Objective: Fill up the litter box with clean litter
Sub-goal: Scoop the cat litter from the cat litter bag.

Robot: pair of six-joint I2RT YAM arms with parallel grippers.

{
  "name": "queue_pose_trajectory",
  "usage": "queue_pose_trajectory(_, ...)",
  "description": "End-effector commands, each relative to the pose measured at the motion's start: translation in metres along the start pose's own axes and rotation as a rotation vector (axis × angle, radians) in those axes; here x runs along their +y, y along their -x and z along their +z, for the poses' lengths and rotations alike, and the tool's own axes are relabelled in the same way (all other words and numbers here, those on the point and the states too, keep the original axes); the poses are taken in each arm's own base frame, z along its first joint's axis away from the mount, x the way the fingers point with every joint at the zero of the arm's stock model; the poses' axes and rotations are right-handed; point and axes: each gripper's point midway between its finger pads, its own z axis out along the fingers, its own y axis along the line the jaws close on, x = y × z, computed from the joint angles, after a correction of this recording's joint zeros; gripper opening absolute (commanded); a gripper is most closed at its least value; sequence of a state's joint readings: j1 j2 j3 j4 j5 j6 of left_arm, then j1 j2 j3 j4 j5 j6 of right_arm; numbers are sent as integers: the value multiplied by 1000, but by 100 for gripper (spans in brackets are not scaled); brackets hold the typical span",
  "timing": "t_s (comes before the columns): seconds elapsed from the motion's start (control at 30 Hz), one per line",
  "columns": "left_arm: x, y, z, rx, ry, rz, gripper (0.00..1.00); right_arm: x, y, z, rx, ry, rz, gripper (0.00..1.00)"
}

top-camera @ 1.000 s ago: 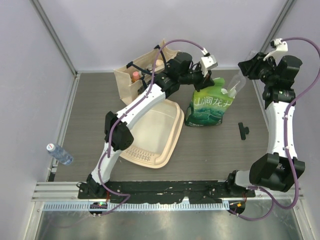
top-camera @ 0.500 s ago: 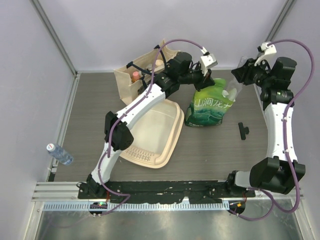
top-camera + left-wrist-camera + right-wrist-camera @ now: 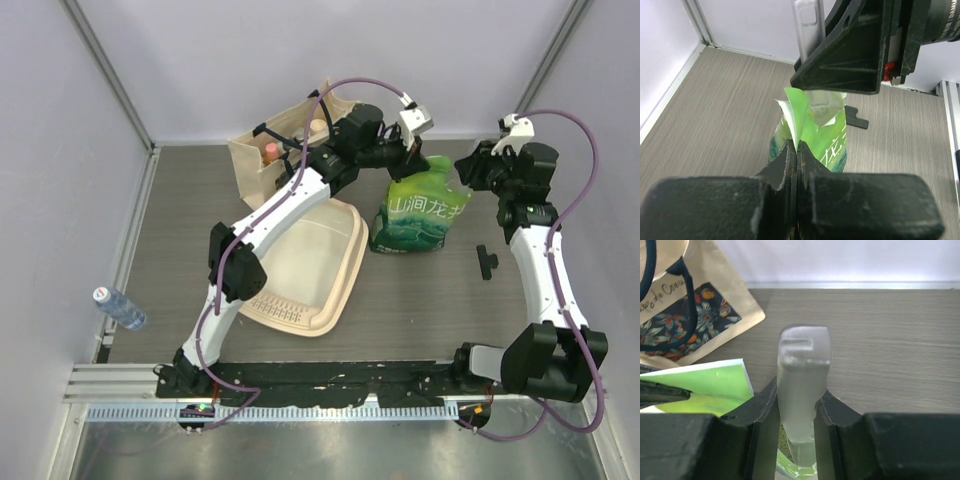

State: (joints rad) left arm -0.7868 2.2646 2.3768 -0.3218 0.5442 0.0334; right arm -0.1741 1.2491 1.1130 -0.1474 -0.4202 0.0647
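Top external view has the litter box (image 3: 312, 262) lying on the grey wood-grain table (image 3: 420, 300), angled a bit, with its ribbed slotted end toward the arm bases and its far right corner just beside the green bag (image 3: 425, 215). The bag stands upright near the middle of the table and has white Chinese characters across the front. I honestly can't read them for sure at this size, so I'm not going to guess. The left gripper (image 3: 796, 150) is clamped tight on the bag's top edge, and in the left wrist shot the fingers are pressed together with a thin green flap pinched between them. The right gripper (image 3: 797, 395) is closed on a frosted plastic piece (image 3: 804, 365), a see-through upright thing sticking out past the fingertips, held right above the bag's open top, near the left gripper. Behind the litter box, against the back wall, sits a beige tote bag (image 3: 262, 152) with dark handles. The right wrist camera shows a floral patch on it and cursive writing that looks like "de Cre…" before it gets cut off. A small black T-shaped part (image 3: 486, 261) lies on the table to the right of the bag, and a water bottle (image 3: 120, 308) rests way over by the left wall.
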Motion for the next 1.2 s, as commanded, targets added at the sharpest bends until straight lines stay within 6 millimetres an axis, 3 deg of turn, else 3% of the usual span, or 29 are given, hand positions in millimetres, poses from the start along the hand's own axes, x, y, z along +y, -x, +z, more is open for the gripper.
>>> queue_pose_trajectory(0.0,-8,58,-27,-112,8,39,0,-14,55,-21,-196,-146,-95,1)
queue_pose_trajectory(0.1,-5,61,-30,-126,33,-3,0,-21,34,-25,-177,-222,-114,1)
queue_pose_trajectory(0.13,-4,61,-28,-134,38,-21,0,-24,9,-23,-133,-242,-104,1)
queue_pose_trajectory(0.2,-1,62,-28,-141,48,-37,0,-20,-8,-26,-105,-233,-138,1)
queue_pose_trajectory(0.23,-1,63,-28,-147,47,-47,0,-16,-28,-24,-60,-221,-133,1)
queue_pose_trajectory(0.37,-4,62,-26,-147,32,-60,0,-14,-56,-25,-20,-241,-106,1)
queue_pose_trajectory(0.5,-3,57,-26,-139,36,-73,0,-30,-75,-26,0,-353,93,1)
queue_pose_trajectory(0.6,-1,57,-26,-143,41,-75,0,-33,-100,-24,24,-382,296,1)
queue_pose_trajectory(0.63,-1,58,-26,-143,41,-75,0,-33,-118,-22,51,-388,382,1)
queue_pose_trajectory(0.73,-2,58,-26,-145,43,-70,0,-29,-146,-20,117,-372,477,1)
queue_pose_trajectory(0.9,0,59,-25,-147,46,-64,0,-17,-165,-17,196,-314,506,1)
queue_pose_trajectory(1.17,4,70,-25,-180,60,-46,0,14,-169,10,243,-147,696,1)
